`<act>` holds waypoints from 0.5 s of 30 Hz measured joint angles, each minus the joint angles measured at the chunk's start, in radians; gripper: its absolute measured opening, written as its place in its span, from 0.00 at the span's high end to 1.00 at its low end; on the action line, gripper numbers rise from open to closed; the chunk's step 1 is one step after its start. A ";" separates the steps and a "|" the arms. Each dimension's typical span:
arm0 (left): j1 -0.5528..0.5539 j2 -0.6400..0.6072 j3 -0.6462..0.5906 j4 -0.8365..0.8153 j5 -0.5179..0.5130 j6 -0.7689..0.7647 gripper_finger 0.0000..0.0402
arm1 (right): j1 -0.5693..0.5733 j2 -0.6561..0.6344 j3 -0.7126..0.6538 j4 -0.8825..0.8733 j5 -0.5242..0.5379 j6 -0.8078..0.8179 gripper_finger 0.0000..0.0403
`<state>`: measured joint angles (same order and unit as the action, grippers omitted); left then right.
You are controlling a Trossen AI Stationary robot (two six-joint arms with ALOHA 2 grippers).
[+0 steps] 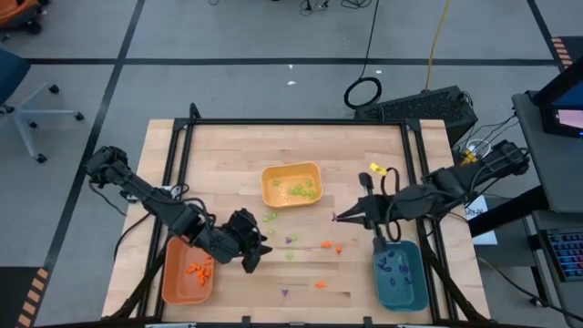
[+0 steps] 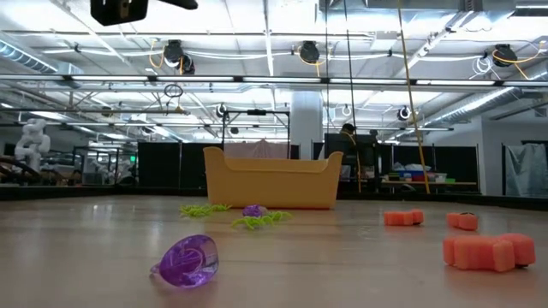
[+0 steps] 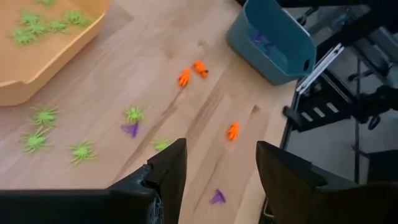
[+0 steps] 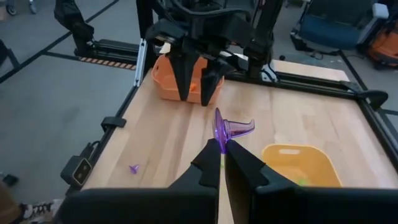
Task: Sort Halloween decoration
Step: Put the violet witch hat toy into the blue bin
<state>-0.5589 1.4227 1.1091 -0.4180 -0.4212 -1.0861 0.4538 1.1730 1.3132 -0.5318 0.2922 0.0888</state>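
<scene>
While the right claw point(image 4: 221, 151) pinches a purple piece point(image 4: 229, 129) at its tips above the middle of the worktop point(image 1: 228, 146), we see the teal tray point(image 1: 401, 282) (where other purple bits already lie) back toward that arm's own near edge, so we judge the coming move a pull-back over that tray. The piece stands upright from the tips, one end pointing sideways. The left claw point(image 3: 214, 165) hangs half open and empty beside the orange tray point(image 1: 187, 273), nearer the loose orange pieces point(image 3: 192, 70) and green spiders point(image 3: 38, 127) scattered between the trays. What shape the purple piece is we cannot make out
</scene>
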 joint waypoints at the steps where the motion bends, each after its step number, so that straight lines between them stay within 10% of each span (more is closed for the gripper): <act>1: 0.005 0.000 0.000 0.001 0.000 0.001 0.52 | 0.000 -0.007 0.000 -0.004 0.001 -0.005 1.00; 15: 0.044 0.000 0.000 0.035 0.000 0.001 0.52 | -0.002 -0.062 0.000 -0.084 0.000 -0.049 1.00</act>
<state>-0.5144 1.4227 1.1091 -0.3833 -0.4213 -1.0847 0.4519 1.1107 1.3132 -0.6159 0.2920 0.0399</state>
